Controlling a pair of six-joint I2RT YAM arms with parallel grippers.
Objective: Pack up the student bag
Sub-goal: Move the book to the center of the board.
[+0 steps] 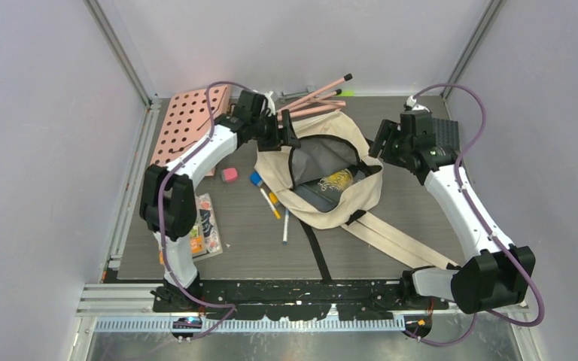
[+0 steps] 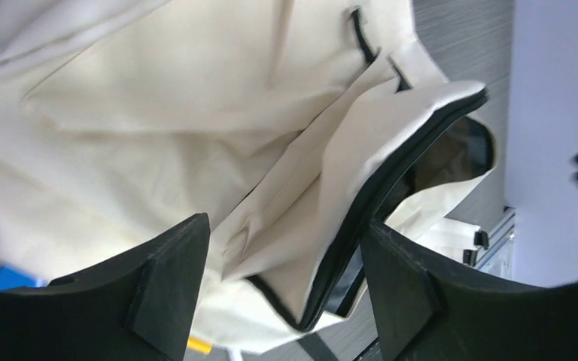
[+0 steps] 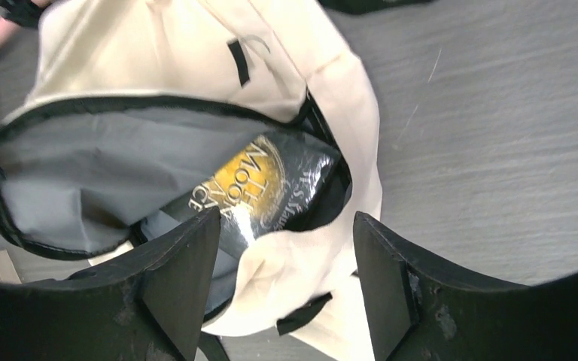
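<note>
Top view: my fixed camera sits high behind the left arm (image 1: 196, 158) and right arm (image 1: 459, 203). It tilts down and forward over the whole surface (image 1: 241, 256) to the back wall, and everything reads small and distant.

Left wrist view: I look out between the left gripper (image 2: 284, 222) fingers, very close on the student bag (image 2: 158, 135), its outer cloth and zip edge. A strip of surface shows at top right.

Right wrist view: I look past the right gripper (image 3: 286, 214), steeply down and close, into the bag's open mouth, with grey lining and a book (image 3: 271, 188) inside.

All three views share the bag. Only the top view holds both arms.
</note>
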